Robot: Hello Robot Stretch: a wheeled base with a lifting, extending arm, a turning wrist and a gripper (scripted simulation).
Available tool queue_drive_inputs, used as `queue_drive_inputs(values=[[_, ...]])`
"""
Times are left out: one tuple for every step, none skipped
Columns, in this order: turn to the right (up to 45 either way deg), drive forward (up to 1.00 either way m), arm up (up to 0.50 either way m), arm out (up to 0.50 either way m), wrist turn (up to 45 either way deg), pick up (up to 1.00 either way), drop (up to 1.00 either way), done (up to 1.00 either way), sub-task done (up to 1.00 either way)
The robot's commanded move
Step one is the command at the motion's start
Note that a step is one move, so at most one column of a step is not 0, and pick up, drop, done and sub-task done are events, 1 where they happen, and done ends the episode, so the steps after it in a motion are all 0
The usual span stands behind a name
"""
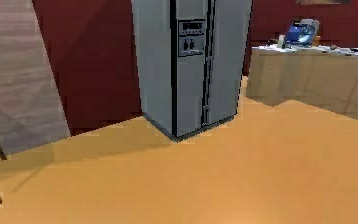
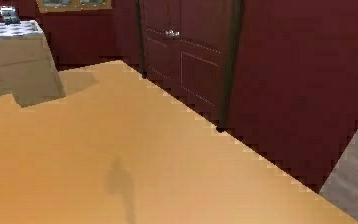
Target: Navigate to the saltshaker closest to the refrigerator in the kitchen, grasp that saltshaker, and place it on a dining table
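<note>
Saltshaker: I can't pick it out; prob among small bits (image 1: 300, 35) on tabletop (image 1: 317, 75) right of fridge (image 1: 192, 60). I'd expect light, rigid, slick, so grab mid-body. State of jaws: can't tell.

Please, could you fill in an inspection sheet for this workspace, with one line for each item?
surface: orange floor, open in front of the refrigerator.
job's things: grey refrigerator stands upright against the dark red wall.
clutter: a blue thing and other small items sit on the counter right of the refrigerator; they are too small to name.
grippers: nothing seen.
cables: nothing seen.
surroundings: dark double door in the red wall, in the arm side view.
</note>
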Motion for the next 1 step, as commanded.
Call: queue_drive_inputs(values=[[0.0,1.0,0.0,0.0,0.0,0.0,0.0,0.0,0.0]])
